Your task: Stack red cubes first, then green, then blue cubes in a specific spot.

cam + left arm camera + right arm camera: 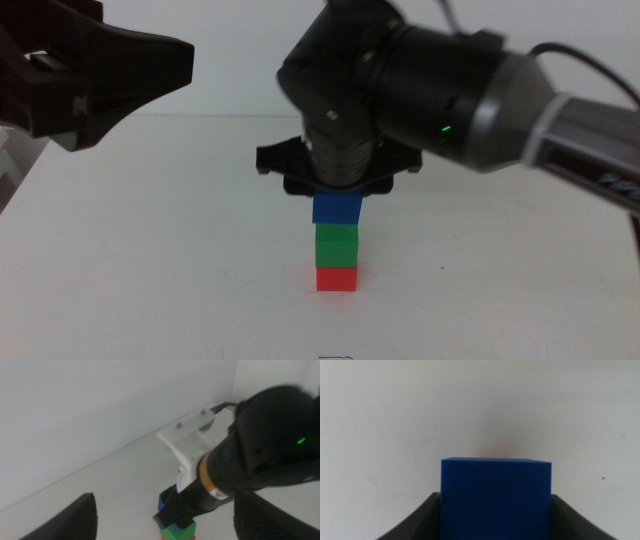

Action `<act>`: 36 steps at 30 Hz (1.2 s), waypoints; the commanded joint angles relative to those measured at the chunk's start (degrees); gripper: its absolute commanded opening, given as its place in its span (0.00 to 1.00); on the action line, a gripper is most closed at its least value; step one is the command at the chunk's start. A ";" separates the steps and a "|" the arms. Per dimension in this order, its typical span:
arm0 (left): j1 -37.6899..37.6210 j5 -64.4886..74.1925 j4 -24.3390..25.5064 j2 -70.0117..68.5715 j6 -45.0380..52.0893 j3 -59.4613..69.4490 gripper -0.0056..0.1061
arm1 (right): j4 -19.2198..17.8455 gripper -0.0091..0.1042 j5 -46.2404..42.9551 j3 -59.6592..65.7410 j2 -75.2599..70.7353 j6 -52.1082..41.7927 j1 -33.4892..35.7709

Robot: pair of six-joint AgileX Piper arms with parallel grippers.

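The right gripper (pixel 337 192) hangs at a tilt over the middle of the plain white tabletop (pixel 150 260), its two dark jaws closed against the opposite side faces of the small, solid deep-blue cube (pixel 336 207). In the right wrist view that blue cube (pixel 496 497) fills the gap between the jaws from side to side, with a jaw pressed to each flank and no white showing between cube and jaw.

In the middle view the blue cube is held just above the small, solid bright-green cube (pixel 336 244), which rests on the small, solid bright-red cube (pixel 336 278), the two forming an upright column. The red cube stands on the tabletop at about 6 o'clock from the gripper. The blue cube's underside does not yet touch the green one, though no gap is visible.

The left gripper (pixel 150 62) hovers well apart, at roughly 10 o'clock from the stack in the middle view, its jaws spread wide with nothing between them. Its wrist view looks down on the right arm, with a sliver of the blue cube (pixel 162 501) and the green cube (pixel 176 532) below.
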 commanded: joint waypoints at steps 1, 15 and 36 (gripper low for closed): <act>-0.10 -3.97 -1.69 -0.11 -0.46 -1.52 0.89 | -2.43 0.07 -0.39 -2.40 -1.90 0.03 -0.05; -0.10 -3.96 -1.69 -0.09 -0.46 -1.52 0.89 | -3.68 0.07 -0.29 -2.40 -0.57 -0.32 -0.15; -0.10 -3.96 -1.69 -0.09 -0.46 -1.52 0.89 | -4.23 0.44 -0.43 -2.35 1.43 0.32 -0.23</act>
